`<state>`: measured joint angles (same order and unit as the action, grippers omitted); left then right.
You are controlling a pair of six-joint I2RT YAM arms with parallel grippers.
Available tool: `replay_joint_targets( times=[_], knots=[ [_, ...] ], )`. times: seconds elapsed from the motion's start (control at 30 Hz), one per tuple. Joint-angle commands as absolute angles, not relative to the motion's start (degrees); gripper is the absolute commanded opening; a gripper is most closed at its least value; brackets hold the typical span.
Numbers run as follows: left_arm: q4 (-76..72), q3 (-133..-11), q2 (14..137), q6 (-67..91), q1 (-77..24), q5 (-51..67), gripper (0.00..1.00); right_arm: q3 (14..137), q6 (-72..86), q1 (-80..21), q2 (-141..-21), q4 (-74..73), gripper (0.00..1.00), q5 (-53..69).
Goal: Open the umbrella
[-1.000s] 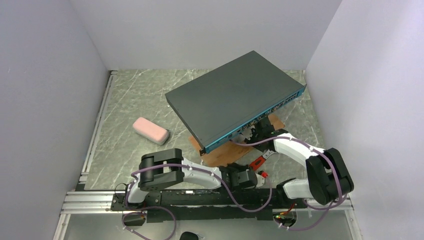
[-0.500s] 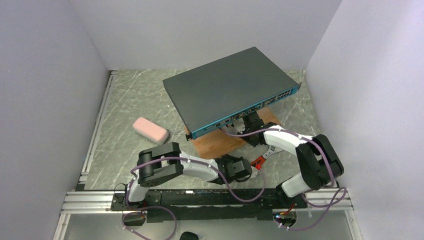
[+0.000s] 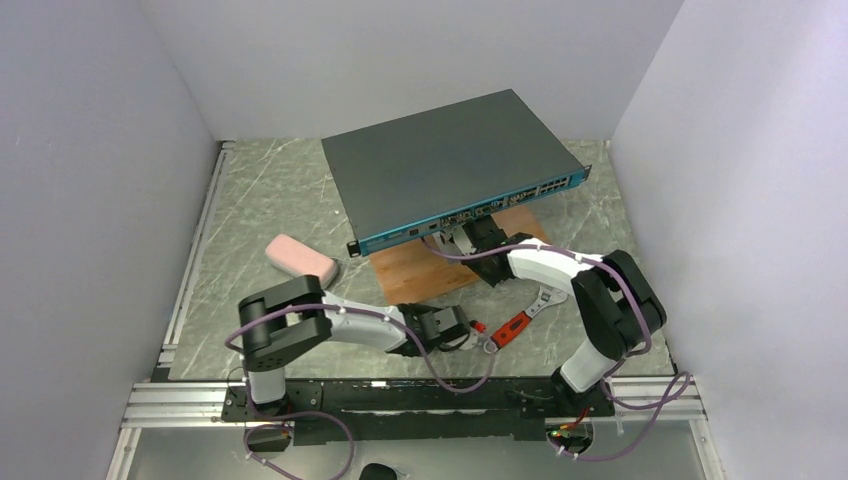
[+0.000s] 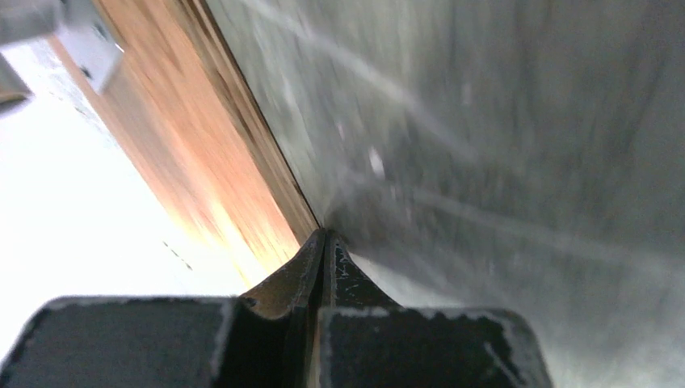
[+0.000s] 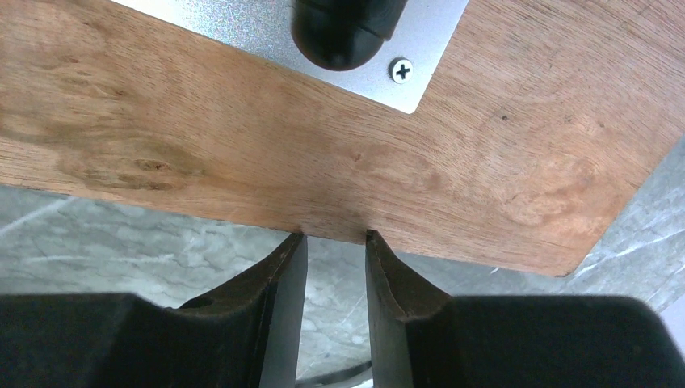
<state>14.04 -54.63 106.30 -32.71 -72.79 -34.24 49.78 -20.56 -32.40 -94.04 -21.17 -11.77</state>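
The umbrella [image 3: 300, 260] is a short pinkish roll, collapsed, lying on the marble table left of centre; neither gripper touches it. My left gripper [image 3: 462, 330] is low near the front and shut on nothing. In the left wrist view its tips [image 4: 327, 238] meet at the edge of the wooden board [image 4: 234, 186]. My right gripper [image 3: 470, 245] sits under the front of the network switch [image 3: 450, 170]. It is open, and its fingertips [image 5: 333, 236] touch the wooden board's [image 5: 242, 153] edge with bare table showing between them.
The large grey network switch with a blue front hangs tilted over the wooden board [image 3: 420, 275]. A red-handled wrench [image 3: 515, 325] lies right of the left gripper. White walls close in the left, back and right sides. A silver plate [image 5: 275, 32] with a screw sits on the board.
The switch and board have slid toward the back left. The right arm reached further left with them. The left arm swung left and forward, away from the rail; the wrench now lies uncovered.
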Motion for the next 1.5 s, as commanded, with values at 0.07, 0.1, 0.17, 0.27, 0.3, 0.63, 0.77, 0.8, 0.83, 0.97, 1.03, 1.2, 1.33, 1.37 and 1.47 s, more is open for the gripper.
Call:
replay_joint_targets(
  times=[0.07, 0.1, 0.17, 0.27, 0.3, 0.63, 0.77, 0.8, 0.83, 0.97, 1.03, 1.2, 1.33, 1.37, 1.47],
  knots=[
    [29.31, -43.48, 104.28, -36.23, -64.16, -39.41, 0.0, 57.26, -26.51, -36.35, -106.03, -4.47, 0.28, -8.19],
    [28.47, -43.1, 104.2, -36.55, -64.16, -39.53, 0.0, 58.23, -26.94, -36.8, -106.78, -4.43, 0.28, -8.75],
    [26.78, -42.47, 104.04, -37.0, -64.38, -39.32, 0.0, 60.39, -27.04, -37.36, -107.94, -4.22, 0.28, -8.05],
    [24.65, -41.59, 103.64, -37.88, -64.51, -39.08, 0.0, 62.98, -27.34, -38.19, -109.43, -5.0, 0.28, -7.2],
    [23.66, -41.0, 103.24, -38.44, -64.51, -38.91, 0.0, 62.49, -28.04, -38.19, -109.08, -4.51, 0.28, -6.76],
    [17.15, -38.39, 98.66, -40.03, -66.62, -36.62, 0.0, 42.36, -40.41, -38.11, -89.01, -0.26, 0.45, 2.56],
    [13.87, -38.23, 100.59, -40.99, -68.64, -37.38, 0.0, 34.78, -49.85, -37.83, -80.05, 1.65, 0.45, 6.51],
    [13.06, -38.17, 101.35, -41.29, -68.8, -37.56, 0.0, 33.04, -52.54, -37.51, -79.01, 1.78, 0.42, 7.3],
    [12.3, -38.08, 102.09, -41.64, -68.82, -37.54, 0.0, 31.6, -55.35, -37.25, -78.35, 1.6, 0.4, 8.01],
    [6.46, -36.11, 103.88, -45.73, -68.82, -39.2, 0.0, 27.53, -64.4, -34.34, -78.57, 3.72, 0.29, 9.69],
    [3.94, -35.06, 104.19, -47.63, -68.75, -39.54, 0.0, 27.49, -67.72, -30.14, -79.72, 3.32, 0.24, 11.94],
    [-2.03, -33.41, 104.22, -52.17, -67.67, -39.91, 0.0, 27.8, -76.61, -22.43, -82.53, 3.62, 0.2, 14.09],
    [-6.18, -33.87, 104.3, -55.09, -65.28, -40.47, 0.0, 28.57, -79.25, -19.56, -82.74, 1.6, 0.17, 15.67],
    [-5.5, -34.79, 103.37, -55.05, -65.38, -40.09, 0.0, 28.72, -79.3, -19.17, -82.65, 1.13, 0.16, 16.07],
    [3.91, -40.96, 100.61, -49.09, -67.08, -35.87, 0.0, 29.04, -79.02, -18.65, -82.17, -0.43, 0.08, 16.95]
  ],
)
